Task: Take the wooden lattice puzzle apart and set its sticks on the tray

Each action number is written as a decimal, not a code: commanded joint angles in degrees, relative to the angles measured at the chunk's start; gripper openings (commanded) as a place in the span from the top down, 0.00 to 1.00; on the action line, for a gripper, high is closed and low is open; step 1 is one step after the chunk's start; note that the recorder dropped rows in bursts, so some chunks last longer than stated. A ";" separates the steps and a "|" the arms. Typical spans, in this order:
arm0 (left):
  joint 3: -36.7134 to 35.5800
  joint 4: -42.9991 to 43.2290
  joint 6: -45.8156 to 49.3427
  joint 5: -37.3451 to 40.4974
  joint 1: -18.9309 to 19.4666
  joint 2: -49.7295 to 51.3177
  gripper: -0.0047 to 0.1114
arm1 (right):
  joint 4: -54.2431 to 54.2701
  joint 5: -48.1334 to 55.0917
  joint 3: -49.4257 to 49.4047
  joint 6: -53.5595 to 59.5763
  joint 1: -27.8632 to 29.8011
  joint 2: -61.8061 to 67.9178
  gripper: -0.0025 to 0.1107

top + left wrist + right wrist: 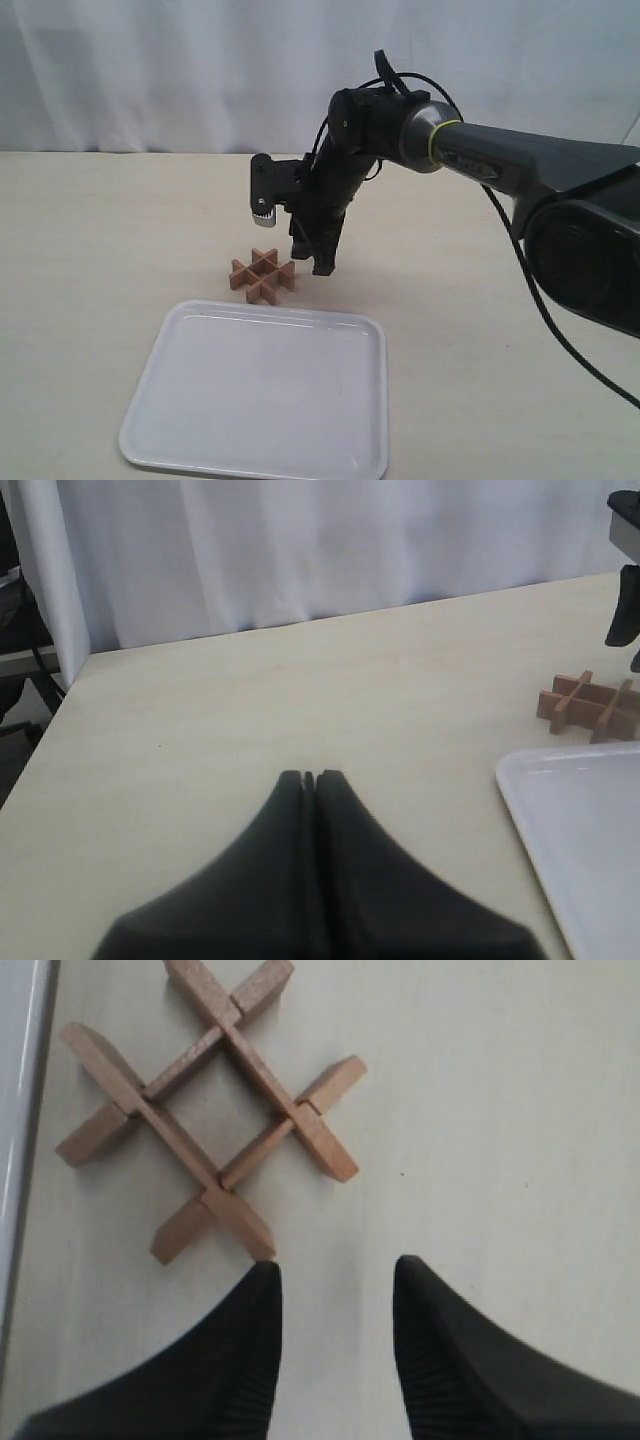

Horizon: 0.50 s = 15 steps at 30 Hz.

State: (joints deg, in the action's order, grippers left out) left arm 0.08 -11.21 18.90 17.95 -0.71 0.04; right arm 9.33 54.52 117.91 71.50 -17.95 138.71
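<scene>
The wooden lattice puzzle (262, 276) lies assembled on the table, just behind the far rim of the white tray (260, 395). Its four reddish-brown sticks are still crossed in a hash shape (205, 1110). My right gripper (312, 262) hangs open just to the right of the puzzle, its fingers pointing down, with nothing between them. In the right wrist view one fingertip (262, 1278) sits beside a stick end. My left gripper (311, 777) is shut and empty, far to the left; its view shows the puzzle (592, 706) and a tray corner (580, 830).
A white curtain hangs behind the pale table. The right arm (500, 160) reaches in from the right, with a cable looping below it. The table's left edge (40, 750) shows in the left wrist view.
</scene>
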 commanded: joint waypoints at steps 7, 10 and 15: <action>-0.08 0.07 -0.46 -0.53 0.00 -0.04 0.96 | -3.13 1.75 -0.01 3.30 -0.84 0.32 0.66; -0.08 0.07 -0.46 -0.53 0.00 -0.04 0.96 | -2.43 2.58 -0.01 6.15 -0.84 0.32 0.66; -0.08 0.07 -0.46 -0.53 0.00 -0.04 0.96 | -2.31 2.48 -0.01 7.35 -0.84 0.48 0.66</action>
State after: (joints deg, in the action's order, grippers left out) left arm 0.08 -11.21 18.90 17.95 -0.71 0.04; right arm 6.87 56.47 117.91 77.58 -18.87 139.08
